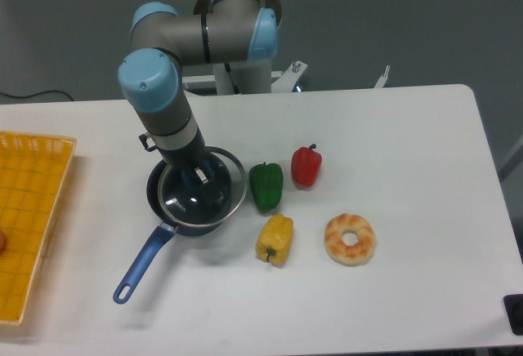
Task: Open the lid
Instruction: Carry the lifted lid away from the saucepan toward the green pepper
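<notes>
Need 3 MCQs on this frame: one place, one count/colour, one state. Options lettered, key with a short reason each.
1. Where does the green pepper lie?
A. in the yellow basket
B. between the saucepan and the red pepper
C. on the lid

2. How many peppers are on the table?
A. one
B. two
C. three

3. How does the lid sit?
A. held by the gripper just above the saucepan
B. flat on the table beside the doughnut
C. held high above the basket

Key:
1 B: the green pepper lies right of the saucepan and left of the red pepper.
2 C: green, red and the yellow pepper all show.
3 A: the lid's metal rim is shifted right of the saucepan top and the gripper reaches down to its middle, holding it up.
</notes>
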Motion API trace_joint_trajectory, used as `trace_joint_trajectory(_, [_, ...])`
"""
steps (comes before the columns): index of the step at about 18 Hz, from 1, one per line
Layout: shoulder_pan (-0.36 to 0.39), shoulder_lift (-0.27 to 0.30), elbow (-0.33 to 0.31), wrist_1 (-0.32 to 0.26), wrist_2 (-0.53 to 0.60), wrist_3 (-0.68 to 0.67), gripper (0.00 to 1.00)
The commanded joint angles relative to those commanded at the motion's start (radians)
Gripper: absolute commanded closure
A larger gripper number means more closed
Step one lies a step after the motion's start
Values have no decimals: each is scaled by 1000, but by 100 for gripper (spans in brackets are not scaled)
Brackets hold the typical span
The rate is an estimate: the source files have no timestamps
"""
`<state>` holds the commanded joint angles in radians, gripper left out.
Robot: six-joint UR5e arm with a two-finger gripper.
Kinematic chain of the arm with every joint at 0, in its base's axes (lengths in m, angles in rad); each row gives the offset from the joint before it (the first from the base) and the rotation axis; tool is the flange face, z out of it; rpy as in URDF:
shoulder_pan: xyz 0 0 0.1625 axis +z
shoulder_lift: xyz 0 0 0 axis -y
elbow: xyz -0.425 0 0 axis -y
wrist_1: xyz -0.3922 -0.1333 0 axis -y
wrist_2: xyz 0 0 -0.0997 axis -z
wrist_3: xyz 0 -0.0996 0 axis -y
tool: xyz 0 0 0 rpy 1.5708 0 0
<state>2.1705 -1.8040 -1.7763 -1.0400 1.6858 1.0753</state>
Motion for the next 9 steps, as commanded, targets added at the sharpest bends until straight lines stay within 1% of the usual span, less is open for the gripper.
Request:
trace_joint_trajectory(6, [17, -5, 3, -2, 2, 6, 53])
trace_joint_trajectory(9, [41, -3, 3, -11, -5, 9, 53])
